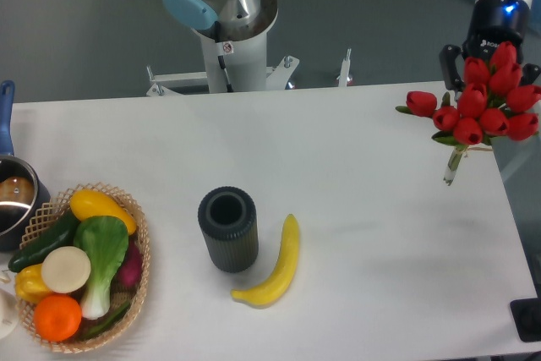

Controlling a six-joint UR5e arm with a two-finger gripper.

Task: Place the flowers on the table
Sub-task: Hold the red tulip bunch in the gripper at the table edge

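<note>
A dark grey ribbed cylinder [228, 229] stands upright near the middle, its open mouth facing up. Just beside it, at about four o'clock, lies a yellow banana [276, 267] — close to the cylinder, contact unclear. Well apart at nine o'clock sits a wicker basket [142, 253] holding an orange [57, 317], a bok choy [103, 253], a white round piece [66, 269], a yellow pepper [29, 281], a dark green cucumber [44, 240], a yellow oval fruit [100, 207] and a purple piece [129, 266]. At the basket's ten o'clock — a pot [14, 198] with a blue handle [5, 116].
</note>
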